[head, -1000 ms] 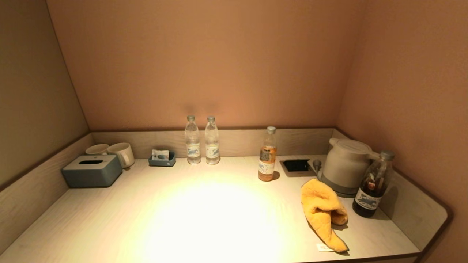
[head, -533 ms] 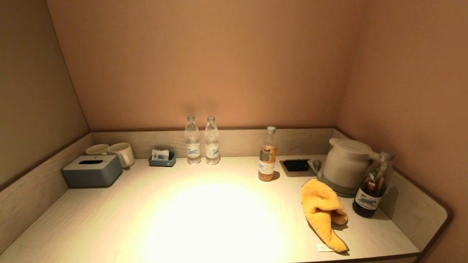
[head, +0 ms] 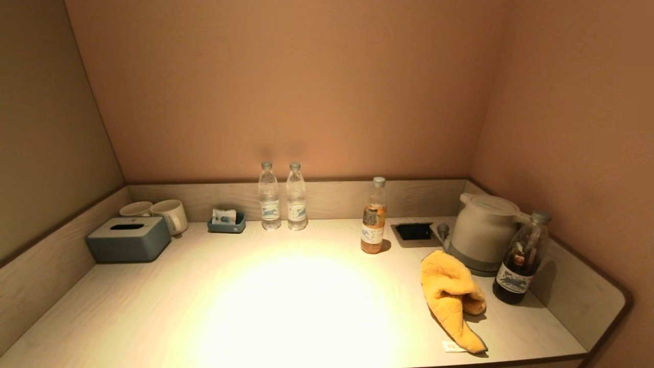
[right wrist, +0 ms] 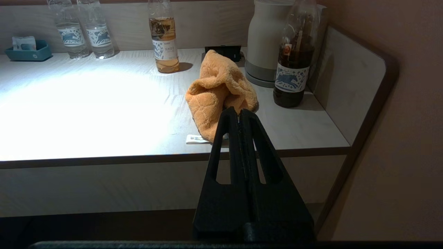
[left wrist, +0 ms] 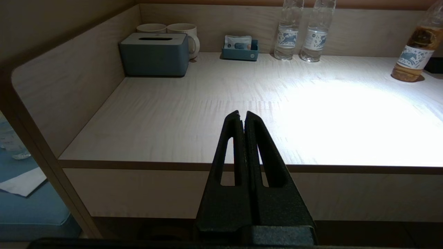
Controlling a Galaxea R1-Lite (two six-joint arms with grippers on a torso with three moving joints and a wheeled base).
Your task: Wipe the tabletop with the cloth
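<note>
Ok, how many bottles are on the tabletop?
4: two clear water bottles side by side at the back wall, an amber drink bottle mid-right, a dark drink bottle beside the kettle.

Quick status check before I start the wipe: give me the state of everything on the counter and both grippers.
cloth: crumpled, lying on tabletop, not held
left gripper: shut, empty, off the front edge
right gripper: shut, empty, short of the cloth
two water bottles: upright, capped
tea bottle: upright, capped, partly full
dark bottle: upright, capped
kettle: lid closed
tissue box: no tissue showing
</note>
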